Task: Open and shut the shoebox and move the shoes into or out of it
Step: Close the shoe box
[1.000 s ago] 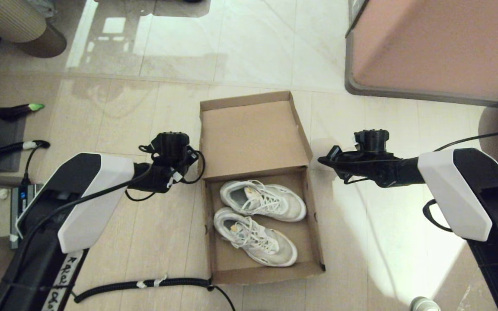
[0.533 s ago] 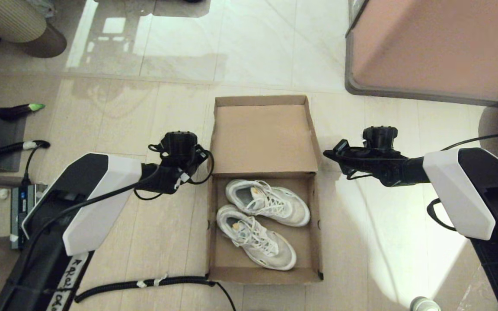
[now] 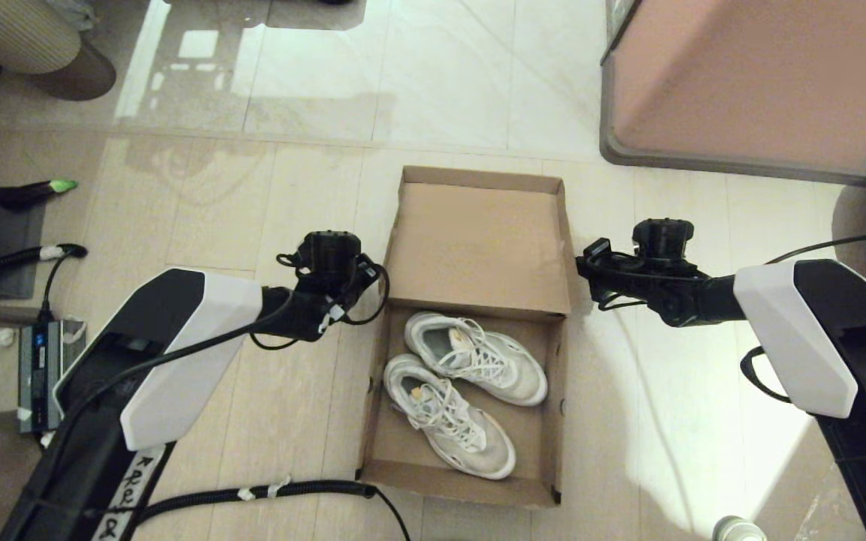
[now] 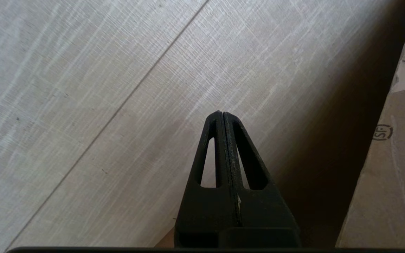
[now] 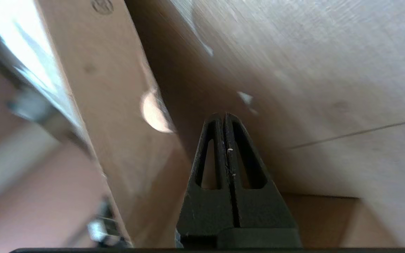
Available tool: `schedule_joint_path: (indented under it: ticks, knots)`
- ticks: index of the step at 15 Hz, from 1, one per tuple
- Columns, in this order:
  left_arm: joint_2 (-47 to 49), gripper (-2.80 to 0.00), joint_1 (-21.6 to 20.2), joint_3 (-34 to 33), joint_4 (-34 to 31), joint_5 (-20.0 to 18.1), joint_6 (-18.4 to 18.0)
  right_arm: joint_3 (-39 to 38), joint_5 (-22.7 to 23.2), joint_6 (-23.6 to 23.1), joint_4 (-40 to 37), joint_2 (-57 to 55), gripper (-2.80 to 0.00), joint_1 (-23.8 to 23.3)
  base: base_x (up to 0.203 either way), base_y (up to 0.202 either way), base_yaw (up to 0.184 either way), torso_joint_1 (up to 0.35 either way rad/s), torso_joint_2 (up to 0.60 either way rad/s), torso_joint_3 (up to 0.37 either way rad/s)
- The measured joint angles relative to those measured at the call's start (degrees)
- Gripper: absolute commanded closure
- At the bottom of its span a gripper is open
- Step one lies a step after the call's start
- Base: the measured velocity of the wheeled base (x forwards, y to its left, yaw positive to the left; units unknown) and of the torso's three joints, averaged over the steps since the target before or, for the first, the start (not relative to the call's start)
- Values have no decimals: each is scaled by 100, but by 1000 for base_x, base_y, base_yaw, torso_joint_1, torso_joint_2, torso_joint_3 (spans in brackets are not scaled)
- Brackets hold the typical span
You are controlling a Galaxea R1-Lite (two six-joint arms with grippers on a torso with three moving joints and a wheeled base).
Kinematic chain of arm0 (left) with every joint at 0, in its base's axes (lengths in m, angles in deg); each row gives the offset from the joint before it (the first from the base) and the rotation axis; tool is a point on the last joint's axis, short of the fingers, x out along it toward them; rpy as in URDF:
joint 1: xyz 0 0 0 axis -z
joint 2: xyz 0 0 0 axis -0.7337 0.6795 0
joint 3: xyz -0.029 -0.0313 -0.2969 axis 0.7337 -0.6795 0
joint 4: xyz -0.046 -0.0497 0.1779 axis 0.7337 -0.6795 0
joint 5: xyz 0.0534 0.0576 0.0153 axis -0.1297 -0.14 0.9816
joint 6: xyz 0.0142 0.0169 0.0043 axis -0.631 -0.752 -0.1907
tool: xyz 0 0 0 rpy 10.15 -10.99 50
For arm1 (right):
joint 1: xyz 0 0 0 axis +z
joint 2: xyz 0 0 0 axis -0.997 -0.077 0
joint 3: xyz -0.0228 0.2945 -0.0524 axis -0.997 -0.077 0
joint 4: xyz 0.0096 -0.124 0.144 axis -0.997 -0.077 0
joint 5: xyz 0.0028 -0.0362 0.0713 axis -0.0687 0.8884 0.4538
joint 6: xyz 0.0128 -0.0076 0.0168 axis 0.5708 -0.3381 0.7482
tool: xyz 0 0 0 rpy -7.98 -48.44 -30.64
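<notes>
A pale tiled floor (image 3: 200, 195) carried the shoebox (image 3: 470, 391), its hinged lid (image 3: 482, 248) thrown back flat and the pair of white sneakers (image 3: 463, 387) lying side by side inside. The left gripper (image 3: 328, 259) hung just beside the box's left wall, its fingers (image 4: 222, 140) pressed together on nothing. The right gripper (image 3: 602, 263) sat close against the lid's right edge, fingers (image 5: 223, 140) likewise pressed together and empty. A pinkish-brown block (image 3: 764, 83) stood far right.

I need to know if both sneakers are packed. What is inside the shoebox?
The open shoebox holds both shoes, lying side by side on its floor, lid folded back. The cardboard under the shoes is covered, so anything beneath them cannot be seen.
</notes>
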Motion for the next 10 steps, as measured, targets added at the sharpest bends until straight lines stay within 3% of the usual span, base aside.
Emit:
schedule_joint_path:
  ticks: [5, 10]
  knots:
    - [-7, 0, 50, -9, -7, 0, 2, 5, 62, 546, 92, -61, 0, 24, 0, 0, 0, 0, 0, 0]
    - [-22, 0, 64, -9, -10, 2, 7, 0, 640, 1467, 762, -86, 0, 11, 0, 0, 0, 0, 0, 0]
